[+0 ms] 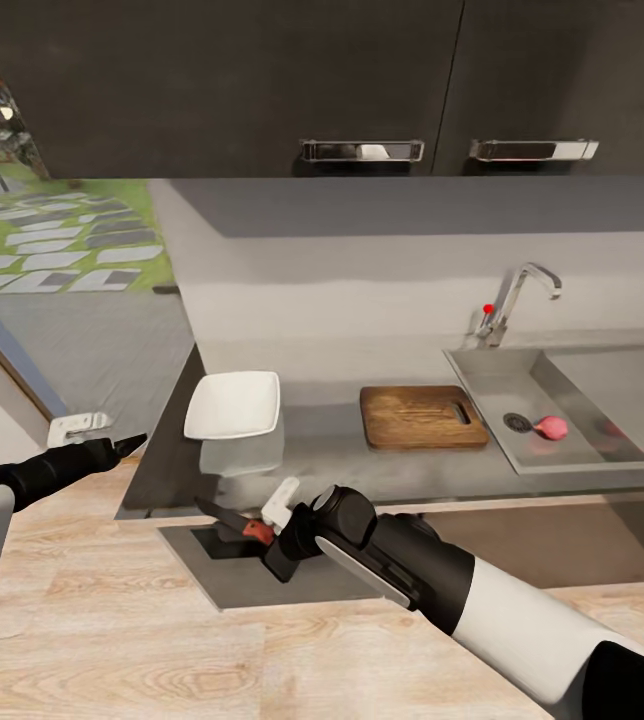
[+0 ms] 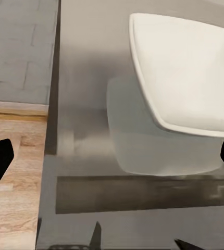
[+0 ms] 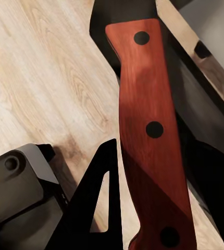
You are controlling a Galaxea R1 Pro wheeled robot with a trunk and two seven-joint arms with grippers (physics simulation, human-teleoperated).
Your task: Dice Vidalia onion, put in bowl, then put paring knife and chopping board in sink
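The right gripper [image 1: 267, 527] is clamped on the paring knife [image 1: 234, 521], its dark pointed blade jutting out to the left over an open drawer [image 1: 262, 582] below the counter edge; in the right wrist view the smooth reddish-brown handle [image 3: 151, 130], set with three dark rivets, runs between the black fingers. Beyond that gripper, on the glossy dark grey countertop [image 1: 332, 440], sits the squarish white bowl [image 1: 232, 405] with rounded corners, and to its right the brown wooden chopping board [image 1: 422, 416], grained, with an oblong slot at its right end. Further right, the grey steel sink [image 1: 482, 375] holds the small pinkish Vidalia onion [image 1: 552, 428] beside the round drain, under a chrome faucet [image 1: 517, 295]. The left gripper [image 1: 112, 450], well left of the bowl, has its dark fingers spread apart, empty; its wrist camera looks down on the bowl [image 2: 187, 78].
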